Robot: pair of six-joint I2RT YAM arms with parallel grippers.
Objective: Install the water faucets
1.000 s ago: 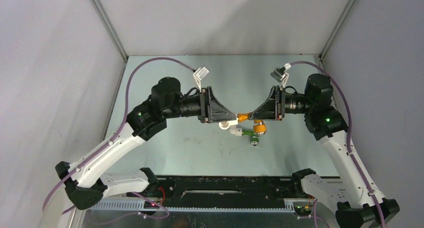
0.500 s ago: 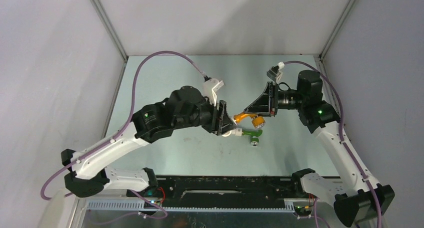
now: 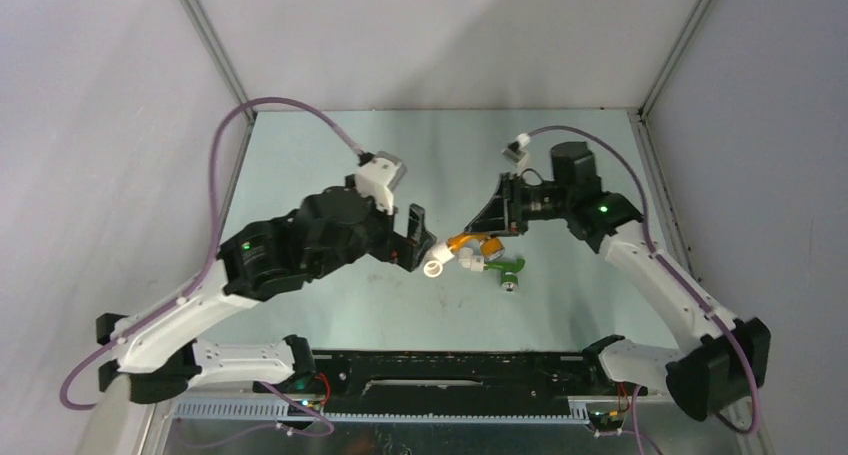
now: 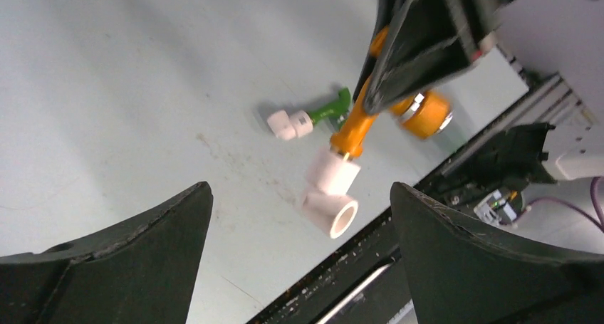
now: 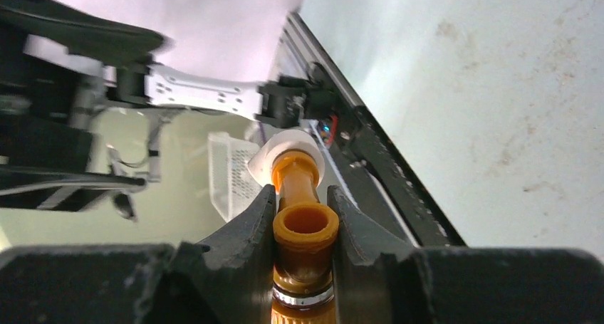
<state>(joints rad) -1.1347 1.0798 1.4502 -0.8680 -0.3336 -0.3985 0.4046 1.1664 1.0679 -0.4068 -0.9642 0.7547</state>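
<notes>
My right gripper (image 5: 305, 196) is shut on the orange water faucet (image 5: 305, 228), holding it above the table with its knob (image 4: 426, 114) toward the wrist. A white elbow fitting (image 4: 331, 196) sits on the orange faucet's (image 3: 462, 242) free end. My left gripper (image 3: 415, 237) is open, just left of that elbow (image 3: 437, 262) and apart from it, nothing between its fingers (image 4: 142, 246). The green water faucet (image 3: 507, 268) lies on the table with a second white elbow (image 3: 472, 264) on its end, right below the right gripper (image 3: 480, 237).
A black rail (image 3: 440, 370) with the arm bases runs along the near table edge. Grey walls and metal frame posts (image 3: 215, 50) close in the pale green table (image 3: 330, 145) on three sides. Purple cables (image 3: 245, 110) loop over both arms.
My left gripper has opened and let go of the white elbow, drawing back left. The right arm has swung left and down with the orange faucet, the elbow staying on its end.
</notes>
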